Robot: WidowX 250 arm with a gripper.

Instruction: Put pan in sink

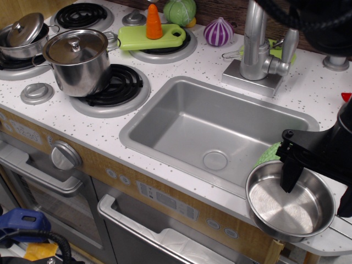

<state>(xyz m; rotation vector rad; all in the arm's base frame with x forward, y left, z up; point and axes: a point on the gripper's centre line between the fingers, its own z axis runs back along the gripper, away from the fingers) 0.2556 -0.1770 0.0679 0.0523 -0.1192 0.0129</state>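
Observation:
The pan (275,206), shallow, round and shiny steel, sits on the white speckled counter at the front right, just right of the sink (181,118). Its thin wire handle runs off to the right edge. My black gripper (318,190) comes in from the right, low over the pan. One finger (290,175) reaches down inside the pan and the other is at the frame's right edge outside the rim. The jaws stand wide apart and hold nothing. The sink is a grey rectangular basin with a round drain (215,160) and a green object in its right end.
A green object (267,154) peeks out behind the pan. The steel faucet (256,41) stands behind the sink. A tall lidded pot (80,60) and a smaller lidded pot (25,36) sit on the left burners. A green board with a carrot (153,23) lies at the back.

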